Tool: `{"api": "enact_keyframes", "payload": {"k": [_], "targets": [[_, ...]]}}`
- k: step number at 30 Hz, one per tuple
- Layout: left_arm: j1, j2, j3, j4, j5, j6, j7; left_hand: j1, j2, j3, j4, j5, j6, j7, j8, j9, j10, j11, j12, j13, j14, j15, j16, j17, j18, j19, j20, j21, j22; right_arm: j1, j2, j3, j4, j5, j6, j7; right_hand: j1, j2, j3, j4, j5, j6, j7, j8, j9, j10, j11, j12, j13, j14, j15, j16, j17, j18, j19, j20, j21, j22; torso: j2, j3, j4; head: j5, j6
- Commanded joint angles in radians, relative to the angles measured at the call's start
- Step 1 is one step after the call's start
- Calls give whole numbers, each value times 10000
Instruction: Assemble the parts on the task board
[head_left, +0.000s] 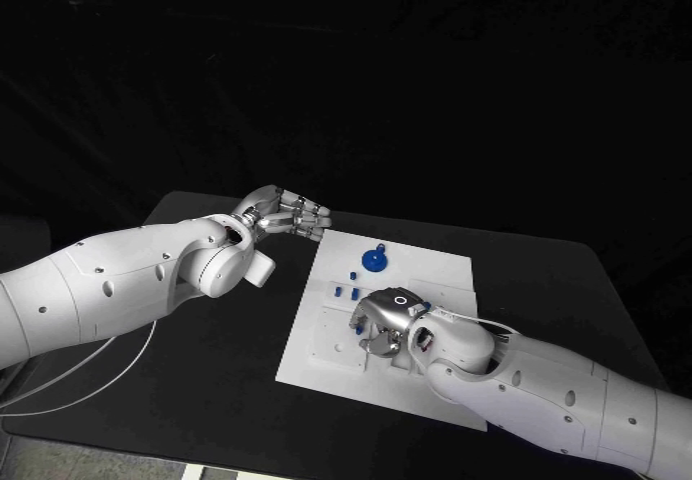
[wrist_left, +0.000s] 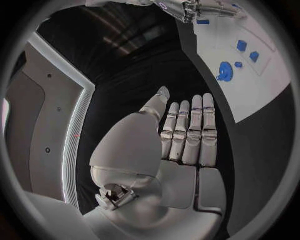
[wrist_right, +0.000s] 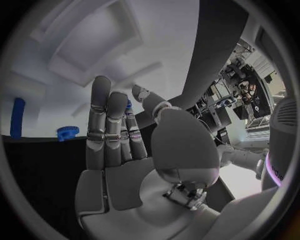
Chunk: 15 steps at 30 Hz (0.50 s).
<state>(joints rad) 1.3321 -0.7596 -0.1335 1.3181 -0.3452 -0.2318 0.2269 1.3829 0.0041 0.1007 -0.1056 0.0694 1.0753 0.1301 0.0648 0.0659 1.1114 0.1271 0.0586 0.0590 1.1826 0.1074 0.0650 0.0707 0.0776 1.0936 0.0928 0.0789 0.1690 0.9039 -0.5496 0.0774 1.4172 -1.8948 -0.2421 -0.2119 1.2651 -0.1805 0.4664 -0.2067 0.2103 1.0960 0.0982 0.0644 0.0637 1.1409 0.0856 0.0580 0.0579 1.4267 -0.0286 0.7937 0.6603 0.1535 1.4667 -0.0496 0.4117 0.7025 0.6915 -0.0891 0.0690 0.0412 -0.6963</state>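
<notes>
The white task board (head_left: 433, 265) lies in the middle of the black table. A round blue part (head_left: 374, 262) and some small blue parts (head_left: 345, 292) sit on its far left area. My right hand (head_left: 389, 325) is low over the board's near half, fingers pointing down at it. In the right wrist view this hand (wrist_right: 119, 140) pinches a small blue part (wrist_right: 129, 104) between thumb tip and a fingertip. My left hand (head_left: 289, 213) hovers beside the board's far left corner. Its fingers (wrist_left: 190, 130) are straight and together, holding nothing.
Bare black table (head_left: 231, 340) lies left of the board under my left arm, and more to the right (head_left: 562, 280). The left wrist view shows the round blue part (wrist_left: 225, 71), three small blue parts (wrist_left: 247, 50) and my right hand (wrist_left: 187, 7) beyond them.
</notes>
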Motion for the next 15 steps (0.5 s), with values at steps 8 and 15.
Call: {"api": "enact_keyframes", "payload": {"k": [8,15], "targets": [[-35,-7,7,-105,26,113,88,89,40,5,67,39,30,10,-8,-3,-3,25,7,-6,-13,38,-4,11,18,47,16,40,-14,-22,-598,735,451,274,-413,-82,0,-171,43,-4,65,68,-1,-22,-9,87,-44,41,9,30,11,71,15,3,264,1,-43,85,-41,-32,-88,-74,109],[-49,-22,7,-241,28,94,128,89,40,5,67,39,30,10,-8,-3,-3,25,7,-6,-13,38,-4,11,18,47,16,40,-14,-96,-956,1869,693,982,-655,86,-7,-151,-78,121,112,94,51,-18,-7,212,-77,46,11,122,-14,146,54,8,361,-21,5,144,-53,-2,-166,-103,138]]}}
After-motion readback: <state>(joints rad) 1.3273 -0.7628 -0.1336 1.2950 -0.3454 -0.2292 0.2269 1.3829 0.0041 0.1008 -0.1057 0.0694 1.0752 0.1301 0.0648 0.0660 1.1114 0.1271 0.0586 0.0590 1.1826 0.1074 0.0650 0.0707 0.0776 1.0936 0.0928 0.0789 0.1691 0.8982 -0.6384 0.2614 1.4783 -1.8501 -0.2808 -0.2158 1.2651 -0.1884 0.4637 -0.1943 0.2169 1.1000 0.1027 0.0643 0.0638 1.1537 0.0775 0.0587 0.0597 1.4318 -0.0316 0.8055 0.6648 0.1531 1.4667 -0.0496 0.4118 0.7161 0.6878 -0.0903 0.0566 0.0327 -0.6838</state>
